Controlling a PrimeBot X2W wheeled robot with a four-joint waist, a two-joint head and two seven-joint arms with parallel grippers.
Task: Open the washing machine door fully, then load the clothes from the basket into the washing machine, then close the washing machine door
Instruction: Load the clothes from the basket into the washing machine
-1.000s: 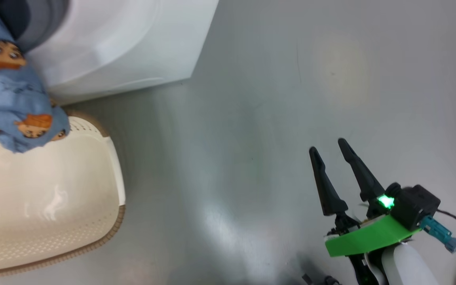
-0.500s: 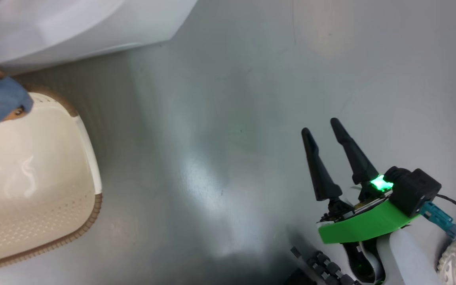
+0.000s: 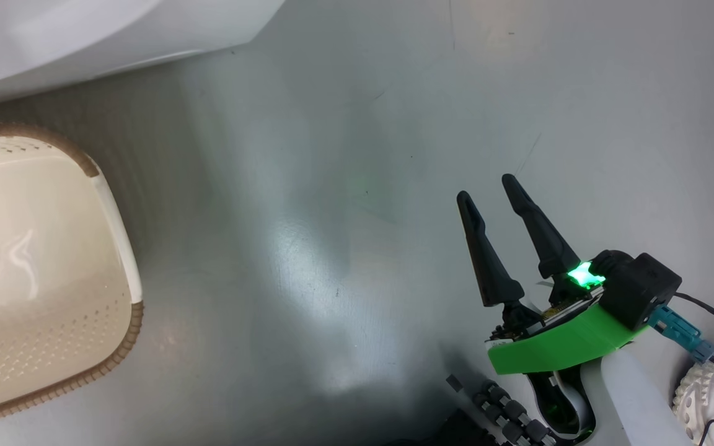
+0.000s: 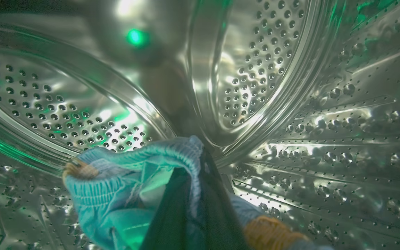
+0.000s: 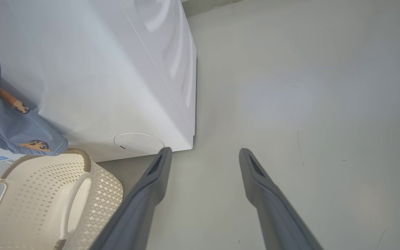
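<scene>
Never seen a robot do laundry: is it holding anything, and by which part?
The left gripper pinches a blue garment by its ribbed edge inside the drum; the right gripper holds nothing.

The head camera looks steeply down from above at the grey floor (image 3: 344,248), with the washing machine (image 3: 84,37) cut off at the top left corner and the basket (image 3: 53,347) at the left edge; the right gripper (image 3: 486,188) carries the right wrist camera, which sits well above the floor and faces the machine's lower front corner; both views share that corner, the basket's perforated wall and the floor between them; the left wrist camera is inside the steel drum (image 4: 325,156), very close, facing its perforated back wall past the clothes (image 4: 116,173) bunched just before the lens.
</scene>
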